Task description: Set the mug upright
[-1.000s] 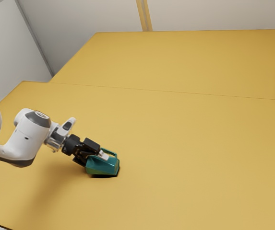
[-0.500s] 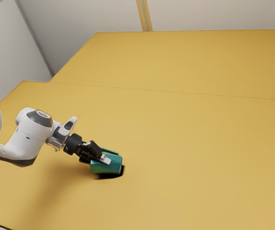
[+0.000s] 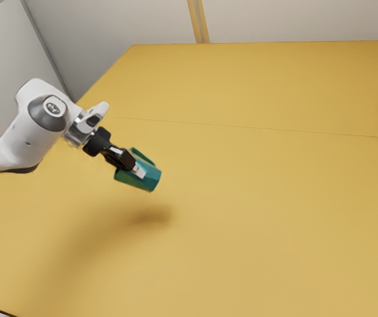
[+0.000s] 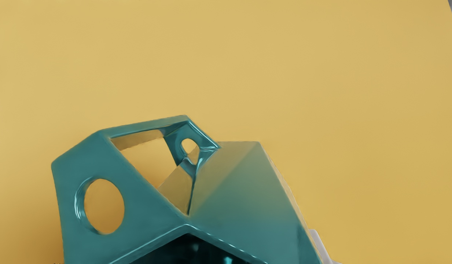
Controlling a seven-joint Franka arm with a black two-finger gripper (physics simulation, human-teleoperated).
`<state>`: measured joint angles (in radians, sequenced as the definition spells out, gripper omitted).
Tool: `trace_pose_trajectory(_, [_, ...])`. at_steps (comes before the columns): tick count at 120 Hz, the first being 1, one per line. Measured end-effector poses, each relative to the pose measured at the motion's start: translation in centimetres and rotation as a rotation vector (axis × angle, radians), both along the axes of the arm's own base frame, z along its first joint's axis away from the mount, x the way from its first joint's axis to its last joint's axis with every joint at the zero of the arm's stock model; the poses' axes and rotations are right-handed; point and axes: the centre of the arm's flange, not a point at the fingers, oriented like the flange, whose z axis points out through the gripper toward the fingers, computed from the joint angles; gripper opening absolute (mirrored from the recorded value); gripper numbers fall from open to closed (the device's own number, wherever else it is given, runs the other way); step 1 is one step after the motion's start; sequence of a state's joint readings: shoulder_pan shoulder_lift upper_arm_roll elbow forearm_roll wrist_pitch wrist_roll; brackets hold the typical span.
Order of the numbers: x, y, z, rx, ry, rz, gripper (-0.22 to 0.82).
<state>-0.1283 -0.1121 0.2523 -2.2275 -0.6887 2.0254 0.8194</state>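
Observation:
Off the table, the teal mug (image 3: 150, 178) hangs tilted in the exterior view, its base end facing right and downward and its handle on the upper side. My gripper (image 3: 136, 172) is shut on it at the mouth end. In the wrist view the faceted mug (image 4: 244, 198) has its dark mouth toward my hand, beside the handle with round holes. One pale finger (image 4: 322, 247) lies along the mug's outer wall; the other finger is hidden there.
The yellow table (image 3: 254, 218) spreads beneath the mug, with a soft shadow below it. Another yellow surface (image 3: 254, 86) adjoins at the back, before pale walls.
My hand has risen from the table with the mug held, and the mug's shadow has separated from it. The arm's wrist is higher, and the mug's base end now slopes downward more.

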Motion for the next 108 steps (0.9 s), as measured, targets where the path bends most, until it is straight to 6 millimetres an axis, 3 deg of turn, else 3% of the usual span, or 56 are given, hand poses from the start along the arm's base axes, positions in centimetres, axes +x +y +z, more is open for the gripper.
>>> trace_pose_trajectory(15, [1.8, -1.4, 2.7, 0.210, -0.051, -0.115, -0.18])
trace_pose_trajectory(32, [3.8, -3.7, 3.6, 0.416, -0.090, -0.229, -0.18])
trace_pose_trajectory(64, [4.9, -5.7, 1.4, 0.635, -0.101, -0.333, -0.18])
trace_pose_trajectory(108, [3.3, -7.5, -2.5, 0.761, -0.056, -0.402, -0.18])
